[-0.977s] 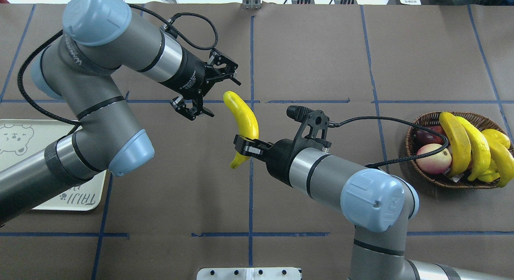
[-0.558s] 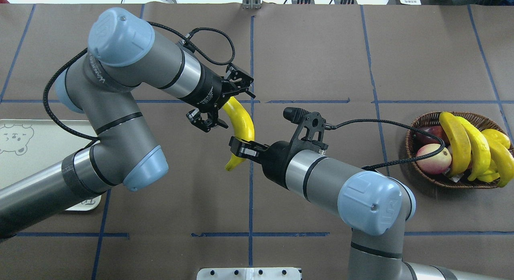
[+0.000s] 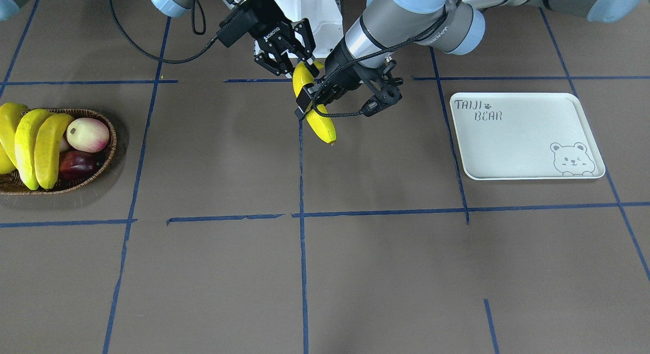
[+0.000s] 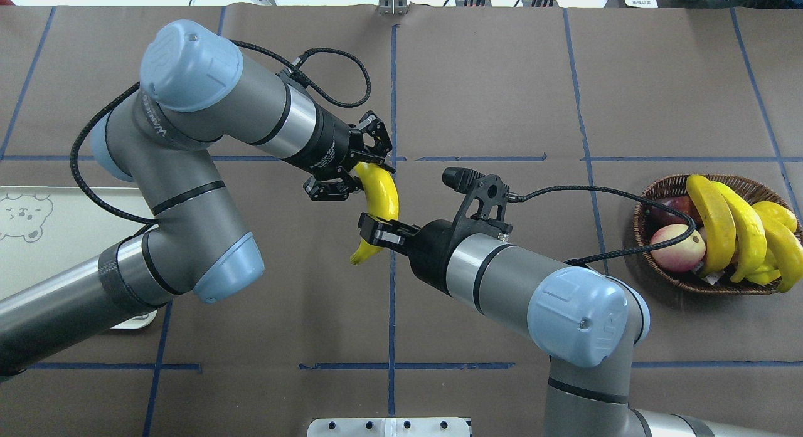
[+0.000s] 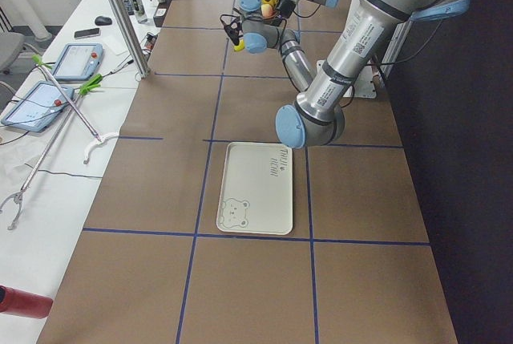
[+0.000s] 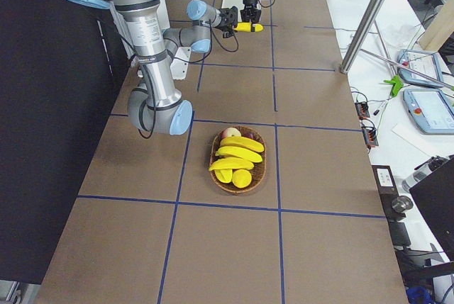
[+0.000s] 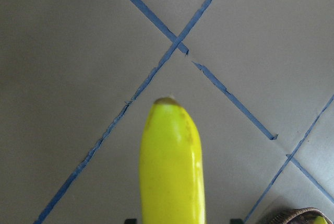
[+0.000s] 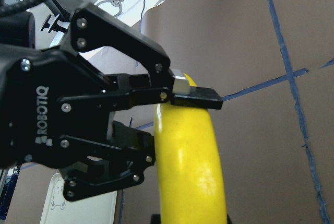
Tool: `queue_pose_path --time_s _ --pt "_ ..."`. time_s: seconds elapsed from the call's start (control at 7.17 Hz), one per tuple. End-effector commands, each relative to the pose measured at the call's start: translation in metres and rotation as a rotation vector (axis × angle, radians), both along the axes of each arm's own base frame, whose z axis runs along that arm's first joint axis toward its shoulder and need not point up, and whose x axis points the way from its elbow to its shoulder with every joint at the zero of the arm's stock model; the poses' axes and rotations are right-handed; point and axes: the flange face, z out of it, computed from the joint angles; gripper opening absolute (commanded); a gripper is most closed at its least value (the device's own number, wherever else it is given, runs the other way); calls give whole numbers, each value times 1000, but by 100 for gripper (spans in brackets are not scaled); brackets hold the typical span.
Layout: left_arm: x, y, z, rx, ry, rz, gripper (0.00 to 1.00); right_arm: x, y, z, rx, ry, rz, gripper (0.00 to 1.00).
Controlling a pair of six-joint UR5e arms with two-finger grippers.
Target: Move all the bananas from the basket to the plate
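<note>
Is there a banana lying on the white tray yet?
No, the tray is bare apart from its printed bear, and one banana is held up between the arms.

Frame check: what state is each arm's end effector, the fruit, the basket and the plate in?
held banana: in the air, gripped by both arms.
left end effector: shut on the held banana's far end.
right end effector: shut on its near part.
basket: holds three bananas and other fruit.
plate: empty.

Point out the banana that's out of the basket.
The banana in the right gripper, over mid-table; the others lie in the basket.
</note>
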Motion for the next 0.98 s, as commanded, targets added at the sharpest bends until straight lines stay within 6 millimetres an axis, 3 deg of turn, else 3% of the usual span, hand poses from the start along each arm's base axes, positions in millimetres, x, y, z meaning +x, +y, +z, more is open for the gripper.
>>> queue_pose_path --time_s 0.0,0.28,0.42,0.56,0.84 --pt "-1 -1 1 4 1 -3 0 1 1 -1 -1 2 -6 99" --pt "-4 -4 4 2 -4 -9 0 4 -2 0 4 9 -70 100" --pt "-6 -7 18 -7 -21 -12 0 17 -18 4 -12 25 -159 100" --pt "-14 -13 41 -17 -51 -25 0 39 -41 9 -59 88 -222 100" --pt "-66 -36 118 -6 -147 -73 0 71 -86 35 -193 272 -257 100"
